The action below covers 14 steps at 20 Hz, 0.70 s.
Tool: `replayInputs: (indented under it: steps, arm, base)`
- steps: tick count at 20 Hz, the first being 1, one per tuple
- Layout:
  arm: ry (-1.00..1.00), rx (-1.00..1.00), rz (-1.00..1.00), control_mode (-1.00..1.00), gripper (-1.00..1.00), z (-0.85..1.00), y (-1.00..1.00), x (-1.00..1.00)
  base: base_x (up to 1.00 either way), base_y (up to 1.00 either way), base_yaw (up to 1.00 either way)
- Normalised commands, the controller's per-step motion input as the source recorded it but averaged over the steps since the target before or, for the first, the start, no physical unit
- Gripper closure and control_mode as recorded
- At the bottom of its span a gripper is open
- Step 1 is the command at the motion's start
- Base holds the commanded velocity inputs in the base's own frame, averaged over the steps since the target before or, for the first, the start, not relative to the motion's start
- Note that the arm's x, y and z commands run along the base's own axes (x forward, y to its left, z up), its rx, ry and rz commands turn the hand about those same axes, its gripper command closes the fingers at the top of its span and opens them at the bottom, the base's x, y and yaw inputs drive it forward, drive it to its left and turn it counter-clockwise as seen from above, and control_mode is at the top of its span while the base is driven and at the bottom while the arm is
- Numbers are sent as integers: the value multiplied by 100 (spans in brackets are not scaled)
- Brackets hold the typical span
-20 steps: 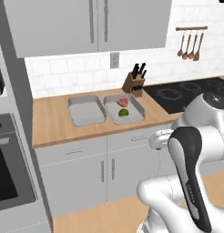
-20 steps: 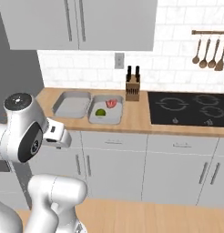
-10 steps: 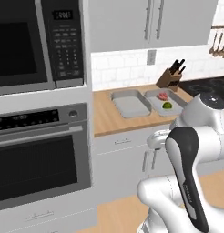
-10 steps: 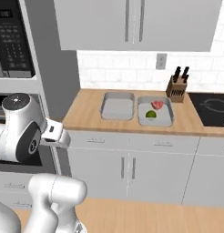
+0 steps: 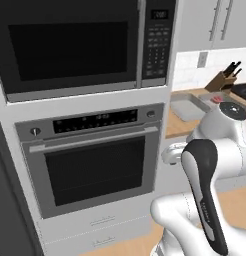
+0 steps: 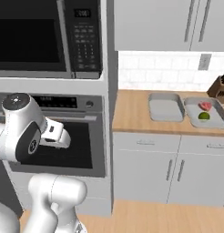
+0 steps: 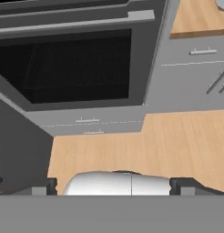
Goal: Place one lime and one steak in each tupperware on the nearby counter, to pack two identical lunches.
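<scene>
Two grey tupperware trays sit side by side on the light-brown counter (image 6: 132, 113). The left tupperware (image 6: 166, 108) is empty. In the right tupperware (image 6: 218, 119) lie a red steak (image 6: 205, 106) and a green lime (image 6: 203, 116). In the left base view the empty tupperware (image 5: 186, 108) lies on the counter (image 5: 175, 129), and a bit of the steak (image 5: 216, 100) peeks out behind the arm. My gripper (image 7: 114, 187) is open and holds nothing. It looks down at the wooden floor in front of the oven, well left of the trays.
A built-in oven (image 5: 95, 165) with a microwave (image 5: 85, 45) above it stands left of the counter. A knife block (image 6: 221, 86) stands behind the trays. White cabinet fronts (image 6: 168, 168) run below the counter, and light wood floor (image 7: 155, 145) lies in front.
The whole picture has shifted: the base has swung left, bringing the oven and microwave into view and sliding the counter and trays to the right. The gripper stays open.
</scene>
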Motion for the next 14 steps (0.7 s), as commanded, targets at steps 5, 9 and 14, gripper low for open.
replayInputs:
  steps: [5, 9, 14]
  arm:
    - [0, 0, 0, 100, -100, 0, 0, 0]
    - [0, 0, 0, 100, -100, 0, 0, 0]
    - [0, 0, 0, 100, -100, 0, 0, 0]
  base:
    - [-81, 79, 0]
    - [-100, 10, 0]
    - [-100, 23, 0]
